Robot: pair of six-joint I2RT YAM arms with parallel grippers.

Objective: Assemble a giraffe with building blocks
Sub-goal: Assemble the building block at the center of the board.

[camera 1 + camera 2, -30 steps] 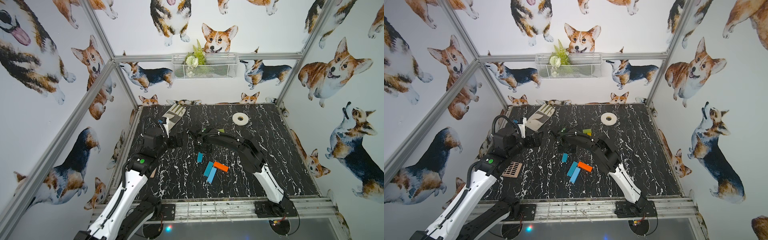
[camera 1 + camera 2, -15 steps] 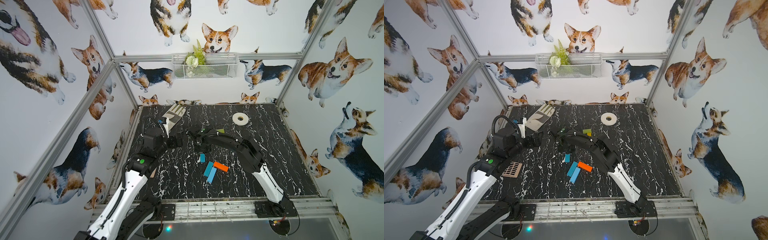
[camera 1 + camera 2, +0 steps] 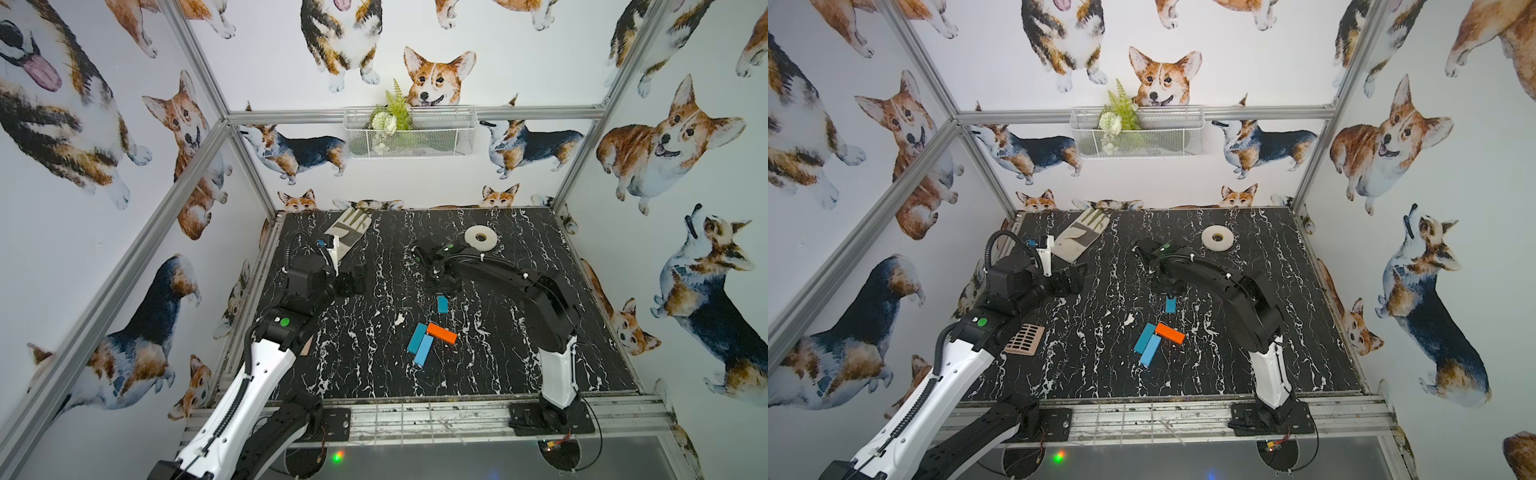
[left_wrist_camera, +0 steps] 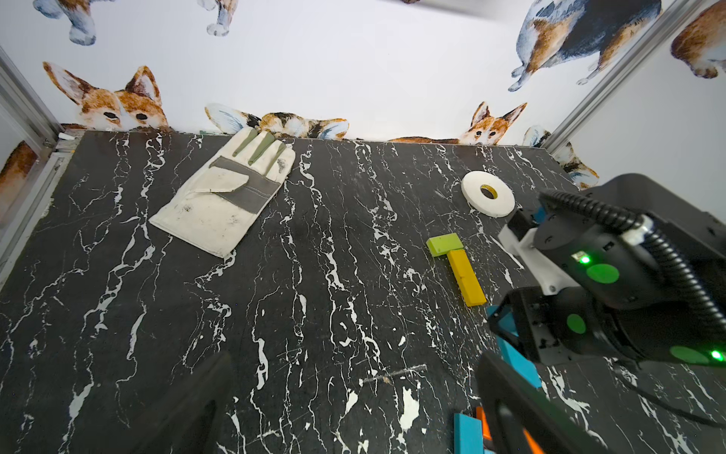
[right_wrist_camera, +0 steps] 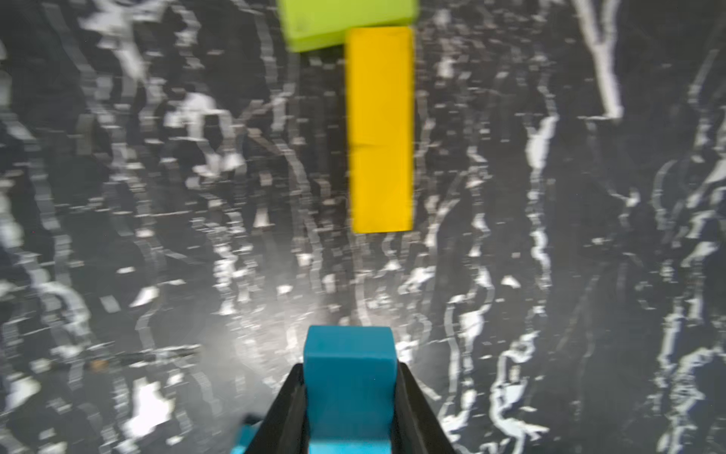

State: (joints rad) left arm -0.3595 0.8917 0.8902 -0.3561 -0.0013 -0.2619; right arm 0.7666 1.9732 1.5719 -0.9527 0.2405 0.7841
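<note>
Right gripper (image 5: 349,377): jaws clamped on the sides of a blue block (image 5: 347,353). The block's free end points at the yellow block (image 5: 380,129), with a gap of bare table (image 5: 157,196) between them. Green block (image 5: 345,19): lies crosswise, touching the yellow block's far end. Left gripper (image 4: 353,408): jaws spread wide, holding nothing, over the table's left side. Orange block (image 3: 441,333) and two blue blocks (image 3: 417,337) lie touching one another, nearer the front edge.

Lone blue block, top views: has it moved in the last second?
Yes. The lone blue block, clamped in the right gripper, shifted rightward in the picture: from off the orange block's left end to straight beyond its middle.
</note>
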